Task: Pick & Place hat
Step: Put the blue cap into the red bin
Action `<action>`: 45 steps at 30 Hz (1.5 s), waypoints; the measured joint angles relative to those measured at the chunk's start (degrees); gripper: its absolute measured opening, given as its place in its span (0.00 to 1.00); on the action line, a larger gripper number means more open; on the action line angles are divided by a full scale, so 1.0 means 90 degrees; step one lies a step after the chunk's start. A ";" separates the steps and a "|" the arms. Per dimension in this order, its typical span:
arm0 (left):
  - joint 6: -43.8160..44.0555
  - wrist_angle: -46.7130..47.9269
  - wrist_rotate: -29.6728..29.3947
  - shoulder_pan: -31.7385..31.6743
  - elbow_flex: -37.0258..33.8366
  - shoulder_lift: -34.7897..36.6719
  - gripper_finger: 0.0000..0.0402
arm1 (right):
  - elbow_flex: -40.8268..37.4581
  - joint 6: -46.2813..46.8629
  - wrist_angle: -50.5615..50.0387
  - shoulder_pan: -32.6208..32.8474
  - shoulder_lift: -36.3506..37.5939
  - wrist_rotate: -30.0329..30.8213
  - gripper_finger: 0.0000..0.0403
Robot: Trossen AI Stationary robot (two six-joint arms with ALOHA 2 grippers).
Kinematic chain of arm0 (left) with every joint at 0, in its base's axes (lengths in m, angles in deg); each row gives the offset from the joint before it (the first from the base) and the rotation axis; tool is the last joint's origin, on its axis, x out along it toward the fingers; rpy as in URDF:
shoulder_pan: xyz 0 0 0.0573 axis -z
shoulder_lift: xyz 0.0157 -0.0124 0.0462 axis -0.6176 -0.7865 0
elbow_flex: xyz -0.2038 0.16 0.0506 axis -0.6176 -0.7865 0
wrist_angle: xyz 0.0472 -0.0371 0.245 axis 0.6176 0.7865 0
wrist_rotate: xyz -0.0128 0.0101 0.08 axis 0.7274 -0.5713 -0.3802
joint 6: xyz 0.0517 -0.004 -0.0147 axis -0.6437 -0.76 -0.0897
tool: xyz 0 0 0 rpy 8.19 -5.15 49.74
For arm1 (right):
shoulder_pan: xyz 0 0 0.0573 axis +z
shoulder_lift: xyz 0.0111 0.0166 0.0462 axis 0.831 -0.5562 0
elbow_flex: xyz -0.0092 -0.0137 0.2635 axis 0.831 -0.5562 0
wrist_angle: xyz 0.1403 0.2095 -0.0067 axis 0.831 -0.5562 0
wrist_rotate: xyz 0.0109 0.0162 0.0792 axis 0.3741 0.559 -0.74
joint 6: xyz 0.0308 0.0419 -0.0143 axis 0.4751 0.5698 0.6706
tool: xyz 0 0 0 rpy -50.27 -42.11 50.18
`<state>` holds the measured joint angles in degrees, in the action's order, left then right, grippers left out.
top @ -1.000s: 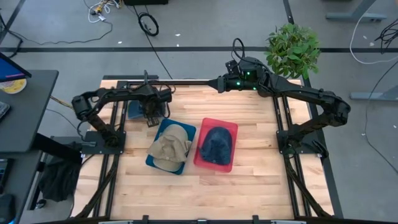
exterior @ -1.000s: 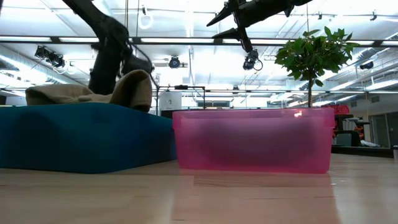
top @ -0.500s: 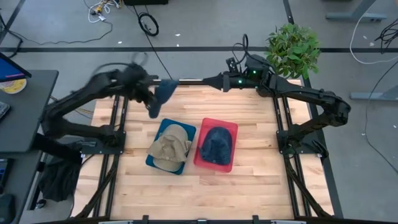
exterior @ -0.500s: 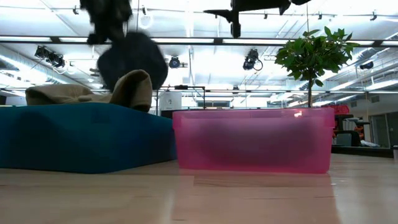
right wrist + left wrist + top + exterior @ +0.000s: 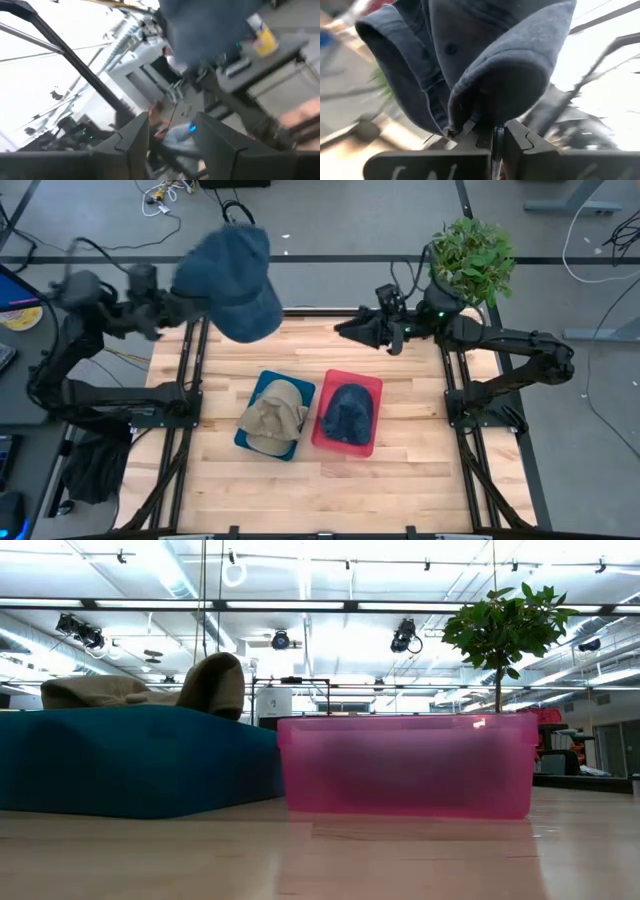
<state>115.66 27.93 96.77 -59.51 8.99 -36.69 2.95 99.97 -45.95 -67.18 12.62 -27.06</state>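
A blue hat [image 5: 232, 280] hangs high in the air over the table's far left corner, close under the high camera, held by my left gripper [image 5: 196, 304], which is shut on it. The left wrist view shows that hat [image 5: 470, 60] right past the fingers. A tan hat [image 5: 273, 416] lies in a blue bin [image 5: 245, 442], and a dark blue hat [image 5: 348, 412] lies in a pink bin [image 5: 340, 446]. My right gripper [image 5: 345, 330] hovers open over the table's far edge, pointing left; its fingers stand apart in its wrist view [image 5: 172, 145]. My left gripper pinches the blue hat's folded edge [image 5: 485, 117] between its two shut fingers [image 5: 520, 142]. The hat is lifted clear of the table and spreads out beyond the fingertips, crown bulging, a flap drooping to one side.
The blue bin [image 5: 130, 760] and pink bin [image 5: 405, 765] stand side by side at mid-table, the tan hat [image 5: 150, 688] heaped above the blue one's rim. A potted plant [image 5: 470, 255] stands at the far right corner. Bare wood lies toward the near edge.
My left arm has swung up fast from the table's far left part and out toward the left, carrying the blue hat from table level to high in the air. My right gripper has risen out of the low view and drawn slightly toward the right.
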 joint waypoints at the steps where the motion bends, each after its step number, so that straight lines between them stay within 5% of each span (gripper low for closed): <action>1: 0.0011 -0.0386 0.0040 0.0138 0.0000 -0.0012 0.03 | 0.0000 0.0120 0.0003 0.0060 -0.0041 -0.0002 0.41; 16: -0.0061 -0.2925 0.0622 0.1633 -0.0012 -0.1207 0.03 | -0.0002 0.0900 0.2207 0.0403 -0.0688 -0.0071 0.46; 28: -0.0242 -0.2958 0.0804 0.1683 -0.0010 -0.1617 0.03 | -0.0002 0.1299 0.2907 0.0402 -0.0792 -0.0498 0.61; 36: -0.0214 -0.3184 0.0894 0.1783 -0.0015 -0.1113 0.03 | -0.0002 0.1396 0.2880 0.0149 -0.0777 -0.1157 0.61; 45: -0.0407 -0.2845 0.0642 0.1970 -0.0010 -0.0923 0.03 | -0.0002 0.1541 0.2958 0.0070 -0.0770 -0.1100 0.61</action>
<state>112.00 2.32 102.55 -41.78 8.90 -44.99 2.93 113.84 -19.33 -66.55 5.69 -36.96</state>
